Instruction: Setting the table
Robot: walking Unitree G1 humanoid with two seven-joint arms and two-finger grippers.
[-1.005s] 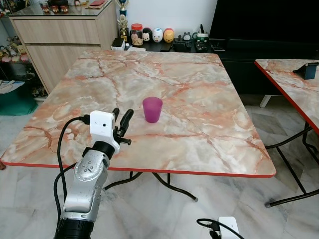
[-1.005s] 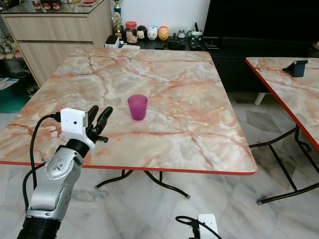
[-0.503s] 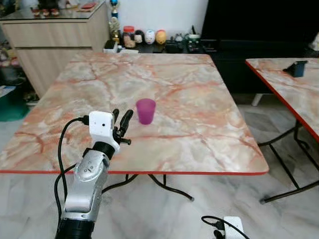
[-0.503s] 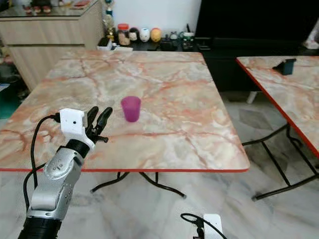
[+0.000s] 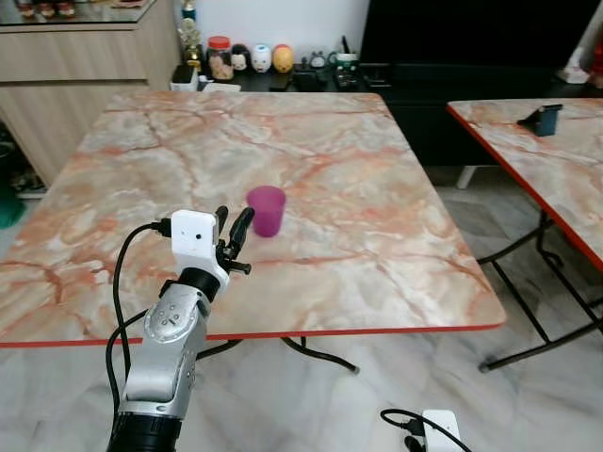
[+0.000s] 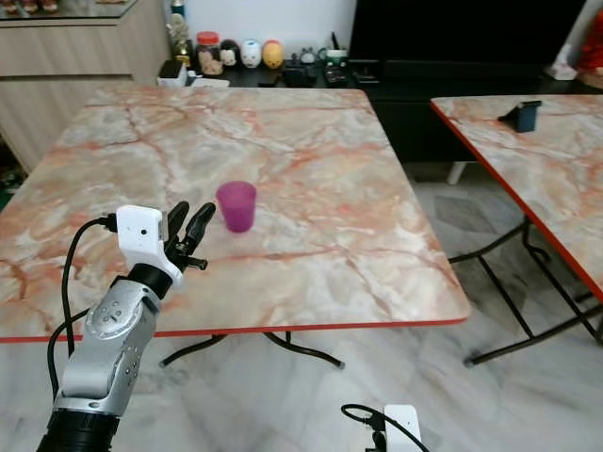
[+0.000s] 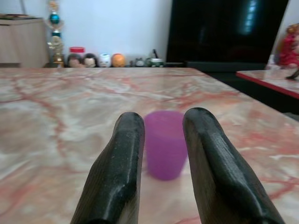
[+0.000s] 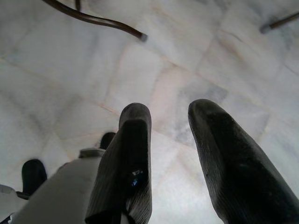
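Observation:
A purple cup (image 5: 266,209) stands upright near the middle of the marble table (image 5: 377,217). My left gripper (image 5: 232,226) is raised over the table's near part, just short of the cup and a little to its left, open and holding nothing. In the left wrist view the purple cup (image 7: 165,143) sits in the gap beyond the two black fingers (image 7: 122,172), apart from them. My right gripper (image 8: 168,140) hangs low beside me, open over the pale floor tiles.
A second marble table (image 5: 537,169) stands to the right, with a small dark object (image 5: 544,119) on it. A wooden cabinet (image 5: 66,85) is at the back left, and a dark TV unit (image 5: 452,66) with jars and figurines (image 5: 245,58) lines the far wall. Black table legs (image 5: 325,353) cross underneath.
The whole picture has shifted left as the camera moved. The left gripper and cup are now closer together.

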